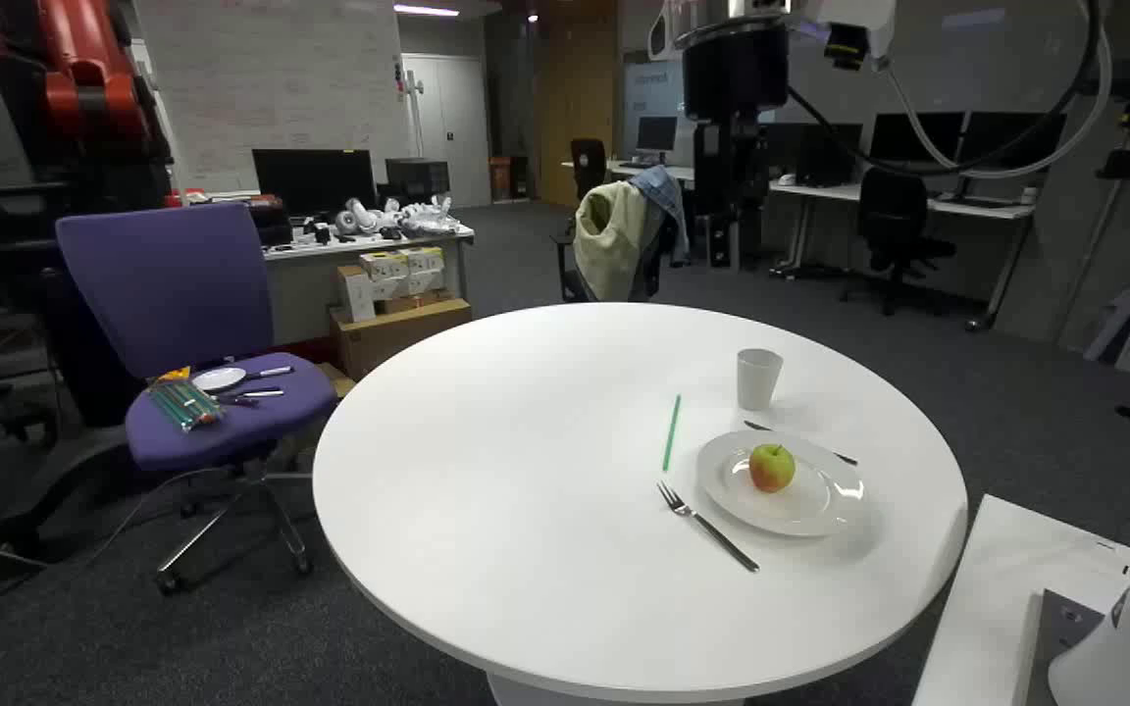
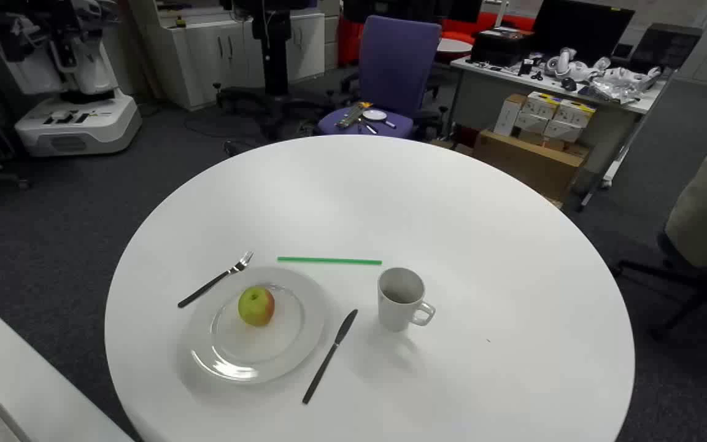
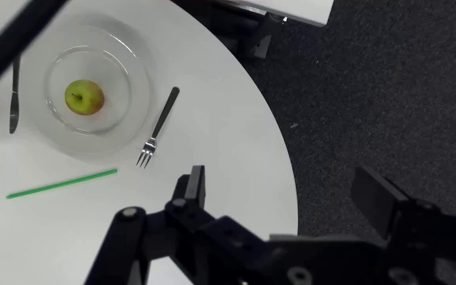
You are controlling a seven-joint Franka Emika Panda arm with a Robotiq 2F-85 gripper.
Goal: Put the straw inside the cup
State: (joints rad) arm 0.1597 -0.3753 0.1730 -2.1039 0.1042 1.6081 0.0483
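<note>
End effector (image 3: 287, 194): mine, raised well above the level of the tabletop (image 2: 359, 202); the fingers (image 3: 196, 186) stand wide apart and I hold nothing between them.
Straw (image 2: 329, 261): flat on the tabletop, one end near the cup (image 2: 391, 313), the other toward the fork (image 2: 213, 282), touching neither; in the wrist view it lies outside my fingers' gap.
Cup: upright, mouth up, handle pointing away from the plate (image 2: 313, 325); no straw in it.
Neighbours of the straw: the plate with its apple (image 2: 256, 306), the fork just beside it, and the knife (image 2: 331, 355) between plate and cup.
Straw pickup: the step in hand, as I judge it, and only at the approach; no grasp yet.
Reach for the straw: I should travel over it, turn so that my fingers straddle its thin width, and come down almost to the tabletop before closing, keeping off the plate's rim.
Cup insertion: afterwards I would need to lift, tip the straw upright and line its free end up with the mouth.
</note>
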